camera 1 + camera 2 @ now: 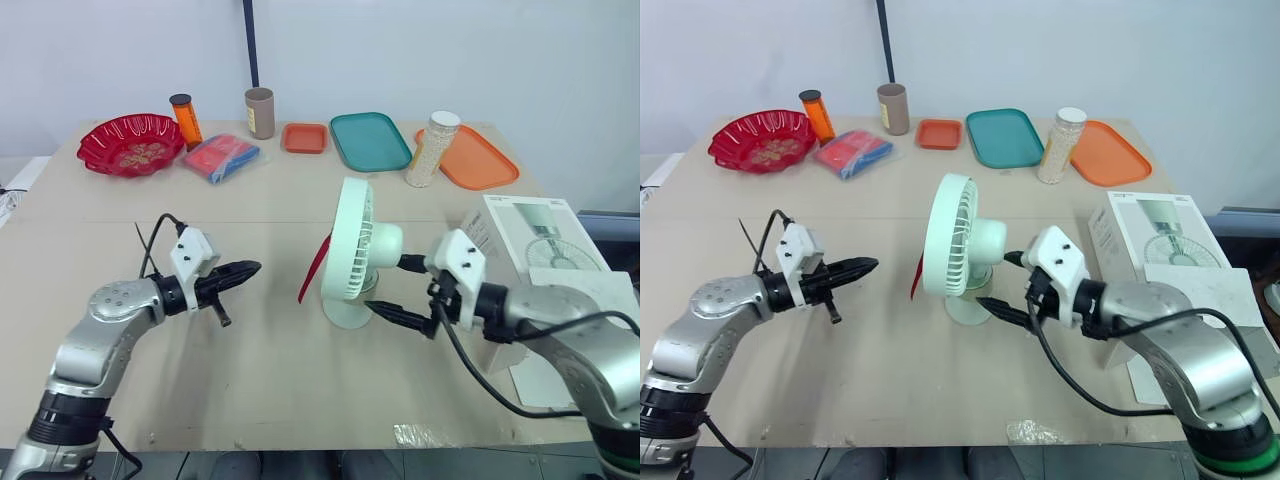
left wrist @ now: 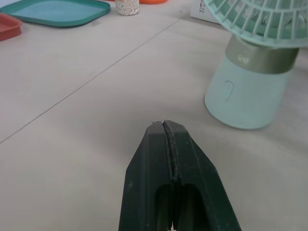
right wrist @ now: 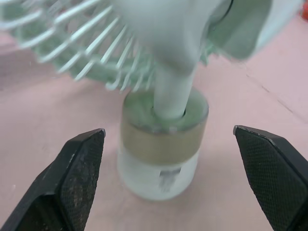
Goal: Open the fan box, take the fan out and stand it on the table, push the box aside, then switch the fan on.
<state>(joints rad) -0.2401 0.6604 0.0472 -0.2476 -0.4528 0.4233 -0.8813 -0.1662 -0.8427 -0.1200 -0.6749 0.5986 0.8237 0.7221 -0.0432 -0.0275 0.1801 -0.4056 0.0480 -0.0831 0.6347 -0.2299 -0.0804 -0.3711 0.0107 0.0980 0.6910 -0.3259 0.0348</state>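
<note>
Your right hand sits nearest, released, its two fingers spread either side of the base of the fan. As far as the wrist view shows, they are not touching it. The fan stands upright in the middle of the tabletop. Its box lies off to the right, beside your right forearm, and the fan looks already switched on, so only drawing your hands back looks left to do. Your left hand is clenched on nothing and points at the fan from well apart. The left wrist view shows a small button mark low on the base, facing that hand. The danger is the fan's light, narrow footing. Bump the base from the left without the right fingers bracing, and you will likely slide or tip it. Close the right hand carelessly and a finger may catch the stem and twist the fan round.
</note>
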